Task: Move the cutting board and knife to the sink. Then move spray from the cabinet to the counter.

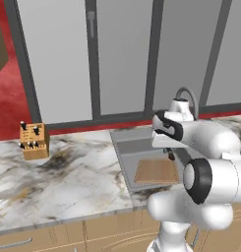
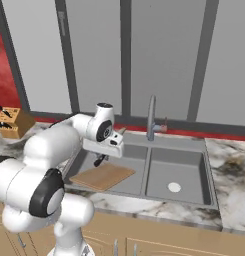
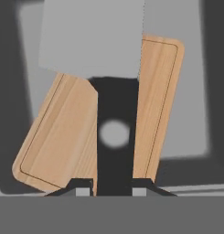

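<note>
My gripper [image 3: 113, 187] is shut on the knife's black handle [image 3: 114, 137], and the broad grey blade [image 3: 93, 36] points away from the hand. It hangs just above the cutting board [image 3: 63, 132], which lies flat in the left basin of the sink [image 2: 184, 150]. From the base views the gripper [image 1: 170, 155] [image 2: 100, 160] hovers over the board [image 1: 156, 171] [image 2: 103, 176], with the knife [image 2: 99, 160] showing as a small dark piece under the hand. The sink [image 1: 119, 142] is set into the marble counter [image 1: 68, 177]. The spray is out of view.
A curved faucet [image 2: 151, 117] [image 1: 188, 93] stands behind the sink. A tan knife block [image 1: 33, 140] [image 2: 11, 121] sits at the counter's far left. Grey panels line the wall behind, and more counter [image 2: 234, 170] lies right of the sink.
</note>
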